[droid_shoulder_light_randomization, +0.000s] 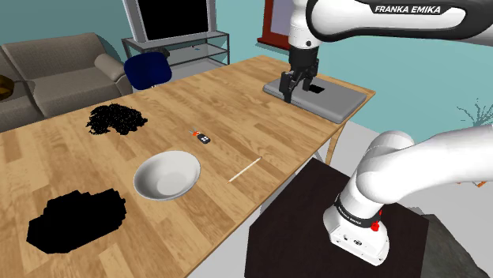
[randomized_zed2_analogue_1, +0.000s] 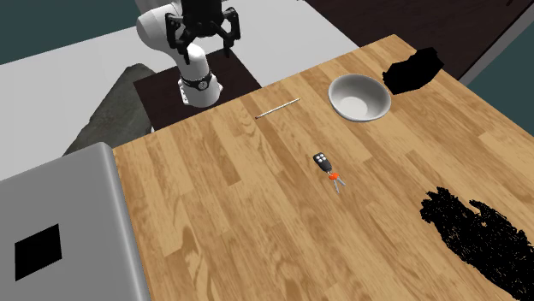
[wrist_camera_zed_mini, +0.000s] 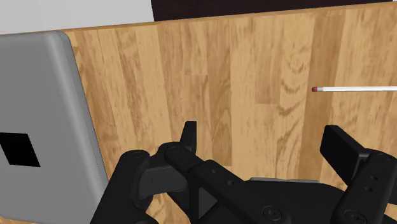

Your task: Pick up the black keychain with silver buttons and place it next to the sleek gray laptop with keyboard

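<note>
- The claw (wrist_camera_zed_mini: 262, 137) hung wide open and empty above the wooden table (droid_shoulder_light_randomization: 261, 118), just beside the gray laptop (wrist_camera_zed_mini: 38, 114).
- The black keychain (randomized_zed2_analogue_1: 323, 161) lay flat on the table, well apart from the claw, near a white bowl (droid_shoulder_light_randomization: 166, 175).

You have a light wooden table (droid_shoulder_light_randomization: 237, 103) carrying a round white bowl (droid_shoulder_light_randomization: 166, 175) close to its long edge at the shoulder view's bottom. A thin white stick with a red tip (droid_shoulder_light_randomization: 244, 169) lies along that same edge, apart from the bowl. A flat jagged black patch (droid_shoulder_light_randomization: 77, 221) sits toward the corner past the bowl, and a speckled black heap (droid_shoulder_light_randomization: 116, 119) lies by the opposite long edge. Beyond the table you see a grey-brown sofa (droid_shoulder_light_randomization: 55, 75) and a blue chair (droid_shoulder_light_randomization: 148, 69).
</note>
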Robot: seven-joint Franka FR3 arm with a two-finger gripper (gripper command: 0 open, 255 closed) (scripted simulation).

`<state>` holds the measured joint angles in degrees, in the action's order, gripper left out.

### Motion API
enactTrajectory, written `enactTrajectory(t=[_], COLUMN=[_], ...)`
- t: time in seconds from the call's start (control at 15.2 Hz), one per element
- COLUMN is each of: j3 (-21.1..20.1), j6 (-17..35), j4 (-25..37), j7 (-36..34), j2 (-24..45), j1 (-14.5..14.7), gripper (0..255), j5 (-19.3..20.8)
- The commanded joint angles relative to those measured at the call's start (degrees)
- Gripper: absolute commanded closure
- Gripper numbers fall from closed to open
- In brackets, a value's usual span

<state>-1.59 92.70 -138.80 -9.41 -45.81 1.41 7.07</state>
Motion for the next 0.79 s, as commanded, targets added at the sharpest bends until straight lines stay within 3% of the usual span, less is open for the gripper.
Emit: enactTrajectory(t=[0.0,0.73], j3=[0.0,-4.8], j6=[0.0,16.2], j4=[0.0,4.3], j7=[0.0,-8.8], j2=[0.0,20.8], j1=[0.0,1.2], gripper=[0,0], j5=[0.0,-3.7])
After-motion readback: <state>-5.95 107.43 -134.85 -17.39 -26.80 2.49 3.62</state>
